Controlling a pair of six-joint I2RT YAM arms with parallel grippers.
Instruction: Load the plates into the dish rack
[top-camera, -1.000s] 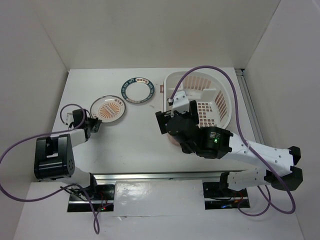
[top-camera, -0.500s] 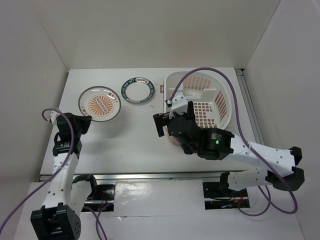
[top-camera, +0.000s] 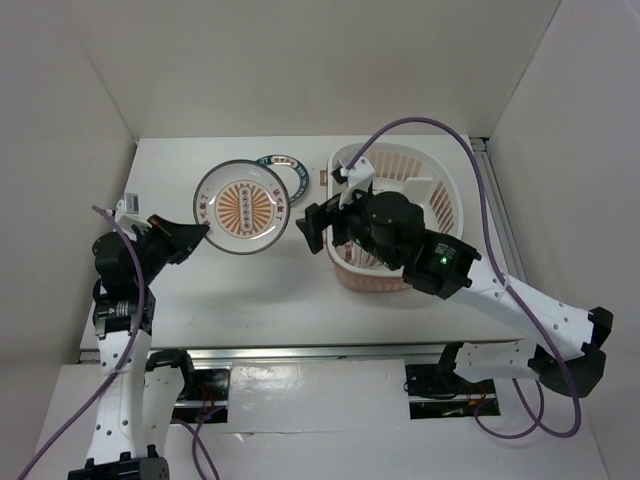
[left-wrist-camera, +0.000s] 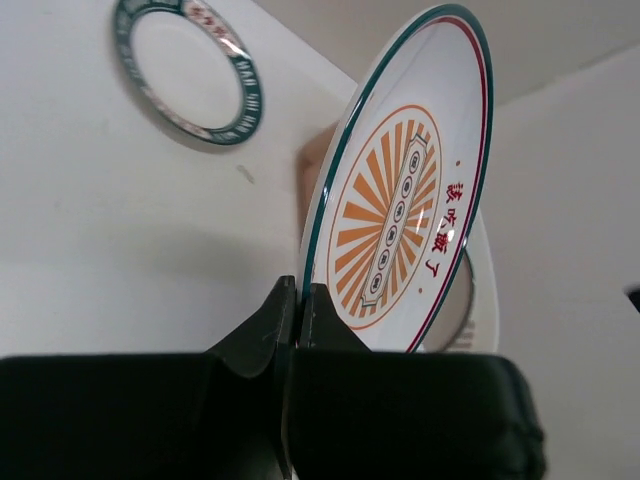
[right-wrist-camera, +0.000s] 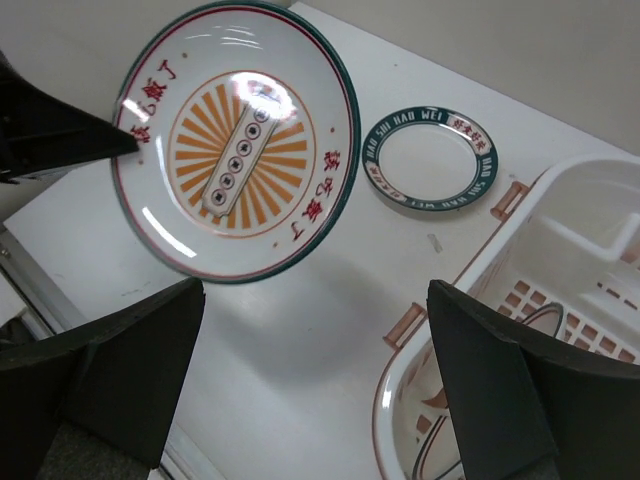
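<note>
Handover seems the step: left pincer (left-wrist-camera: 295, 300) clamps the rim of the raised orange-centred plate (top-camera: 243, 207) at ten o'clock; right pincer (right-wrist-camera: 313, 300) gapes empty beside it. Next, right must grip the free rim, then carry toward the dish rack (right-wrist-camera: 590, 215) at two o'clock.

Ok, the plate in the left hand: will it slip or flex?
Probably rigid: the plate holds its shape, pinched only at the rim by the left hand. The shiny glaze could let it slip or pivot. Likely breakable.
</note>
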